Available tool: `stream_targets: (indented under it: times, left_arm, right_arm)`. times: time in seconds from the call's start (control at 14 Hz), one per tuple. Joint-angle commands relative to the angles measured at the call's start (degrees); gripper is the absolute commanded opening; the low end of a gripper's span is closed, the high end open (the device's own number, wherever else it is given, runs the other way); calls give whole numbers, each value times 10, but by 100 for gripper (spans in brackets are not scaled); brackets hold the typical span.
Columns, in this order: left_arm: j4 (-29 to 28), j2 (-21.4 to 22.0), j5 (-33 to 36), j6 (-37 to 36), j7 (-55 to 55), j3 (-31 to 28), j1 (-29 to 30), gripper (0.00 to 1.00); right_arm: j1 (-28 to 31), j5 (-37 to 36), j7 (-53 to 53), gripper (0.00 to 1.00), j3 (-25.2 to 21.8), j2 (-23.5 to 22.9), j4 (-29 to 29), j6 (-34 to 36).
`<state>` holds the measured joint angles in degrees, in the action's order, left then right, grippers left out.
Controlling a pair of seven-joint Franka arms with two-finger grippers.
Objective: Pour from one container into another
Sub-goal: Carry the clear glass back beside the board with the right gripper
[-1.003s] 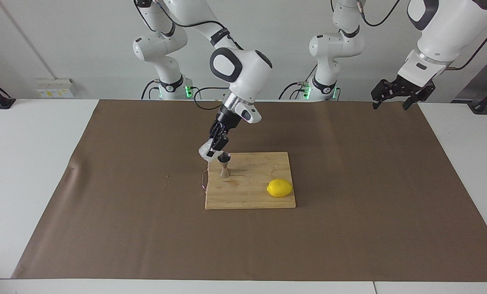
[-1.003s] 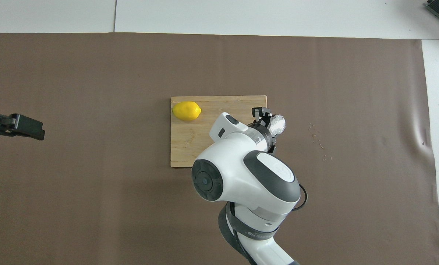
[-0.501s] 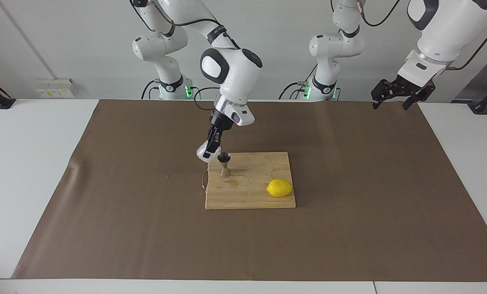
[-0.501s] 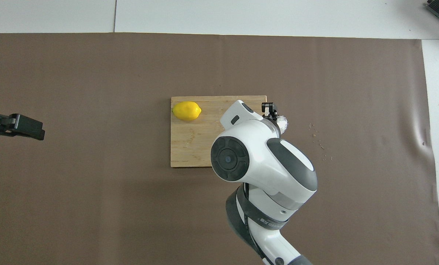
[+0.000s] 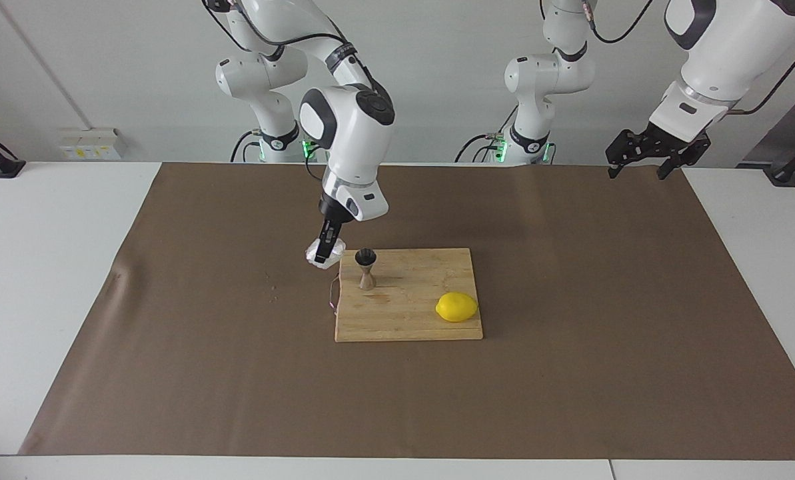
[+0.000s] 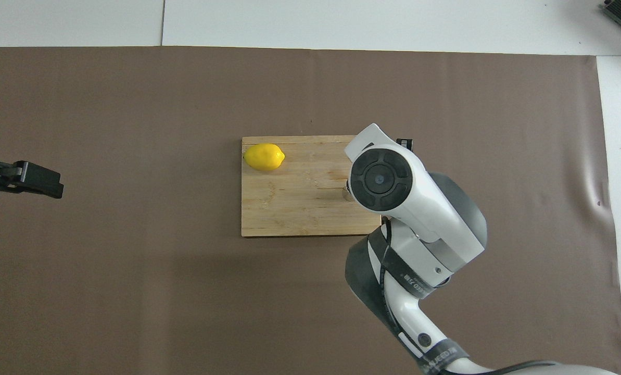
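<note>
Right gripper (image 5: 324,253) clamped on glass cup (image 5: 321,257) beside jigger (image 5: 366,268), lemon (image 5: 456,307) well apart.

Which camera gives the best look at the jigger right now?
The facing view: the jigger stands upright in full on the board, beside the glass in the right gripper. In the overhead view the right arm covers nearly all of it.
</note>
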<state>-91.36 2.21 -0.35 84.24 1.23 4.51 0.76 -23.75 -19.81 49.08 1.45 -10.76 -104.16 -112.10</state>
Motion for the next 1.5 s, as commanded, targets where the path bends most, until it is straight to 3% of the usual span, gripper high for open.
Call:
stream_targets:
  times: [0.0, 0.36, 0.86, 1.43]
  left_arm:
    - [-16, 16, -6, -1, -3, -1, 0, 100]
    - [-16, 16, -5, -1, -3, -1, 1, 100]
    - [-16, 16, -6, -1, -3, -1, 1, 100]
    - [-16, 16, -5, -1, -3, -1, 1, 100]
  right_arm:
    - [76, 93, 121, 0, 6, -8, -4, -36]
    - [202, 235, 316, 0, 6, -25, -39, -71]
    - [272, 345, 471, 0, 5, -58, -75, -100]
    - [308, 350, 527, 0, 5, -63, -94, -111]
